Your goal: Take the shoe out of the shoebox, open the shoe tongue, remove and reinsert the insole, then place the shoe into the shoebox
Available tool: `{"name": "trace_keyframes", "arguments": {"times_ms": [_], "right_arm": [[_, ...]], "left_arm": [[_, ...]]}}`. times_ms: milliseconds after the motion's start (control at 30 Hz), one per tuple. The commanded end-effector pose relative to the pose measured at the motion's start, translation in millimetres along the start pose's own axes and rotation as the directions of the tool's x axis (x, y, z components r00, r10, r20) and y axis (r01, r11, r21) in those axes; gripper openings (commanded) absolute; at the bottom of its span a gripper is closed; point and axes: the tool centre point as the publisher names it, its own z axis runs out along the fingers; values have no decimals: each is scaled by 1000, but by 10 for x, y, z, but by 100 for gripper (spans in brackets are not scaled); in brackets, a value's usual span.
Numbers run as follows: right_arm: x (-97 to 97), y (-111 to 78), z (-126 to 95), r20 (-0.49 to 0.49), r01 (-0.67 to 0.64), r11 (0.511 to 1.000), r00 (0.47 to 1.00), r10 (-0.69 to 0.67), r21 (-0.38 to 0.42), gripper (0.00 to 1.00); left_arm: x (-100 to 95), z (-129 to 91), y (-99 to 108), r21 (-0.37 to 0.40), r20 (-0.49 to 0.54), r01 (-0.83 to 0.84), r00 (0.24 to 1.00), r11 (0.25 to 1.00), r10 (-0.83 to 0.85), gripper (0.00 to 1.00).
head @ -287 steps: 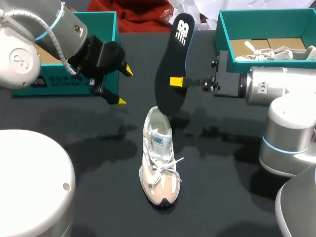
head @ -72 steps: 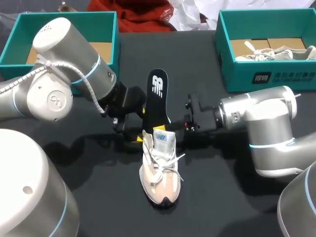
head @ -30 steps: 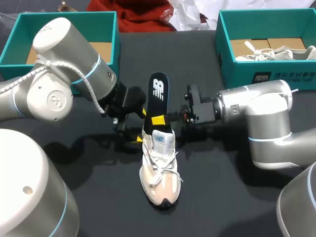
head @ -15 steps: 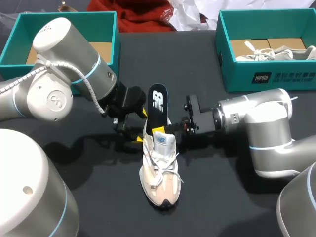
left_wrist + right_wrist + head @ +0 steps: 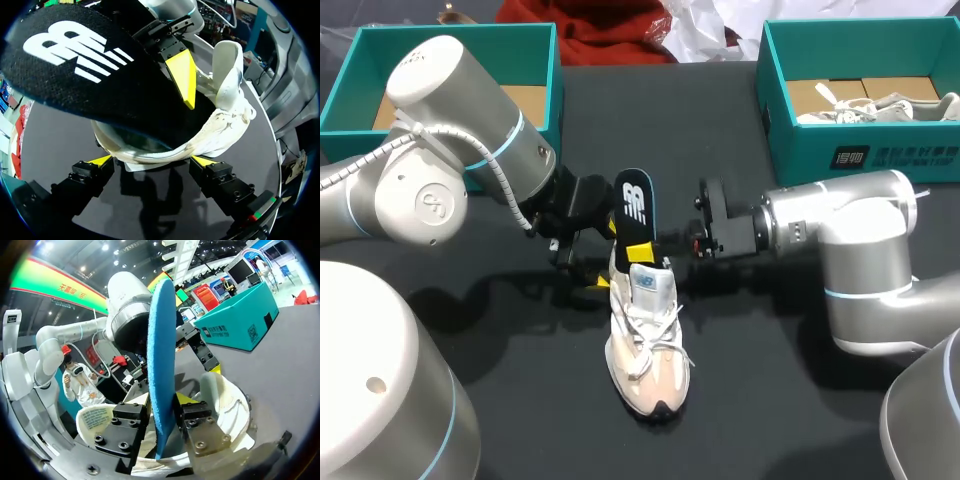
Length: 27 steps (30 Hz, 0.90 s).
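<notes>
While upright, insole (image 5: 161,340) in right gripper (image 5: 164,401)

Shoe (image 5: 645,340): white and beige lace-up sneaker, resting on its sole, toe towards the near side. Insole (image 5: 634,205): black top, blue underside, standing nearly upright with its front end inside the shoe's opening. Shoebox (image 5: 880,160): teal, open, far right.

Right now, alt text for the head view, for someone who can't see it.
The right fingers hold a black insole upright, its lower end inside a white shoe on the table. The left fingers clamp the shoe's heel; teal boxes sit behind.
</notes>
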Motion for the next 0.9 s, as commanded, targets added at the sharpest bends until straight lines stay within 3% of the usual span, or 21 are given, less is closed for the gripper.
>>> {"name": "trace_keyframes", "arguments": {"times_ms": [33,133,167,433,900], "right_arm": [[-55,101,-28,-3,1,1000,1000,-1,12,27],[-97,151,-52,0,8,1000,1000,-8,1,20],[-106,163,-62,-1,11,1000,1000,-11,-6,0],[-158,54,-15,-32,-31,1000,999,31,2,0],[27,-311,-9,-17,-133,991,991,133,-7,0]], "left_arm": [[2,10,-2,-2,1,0,1000,1000,0,100],[2,10,-2,-2,1,0,1000,1000,0,100],[2,10,-2,-2,1,0,1000,1000,0,100],[2,10,-2,-2,1,0,1000,1000,0,100],[2,10,-2,-2,1,0,1000,1000,0,100]]}}
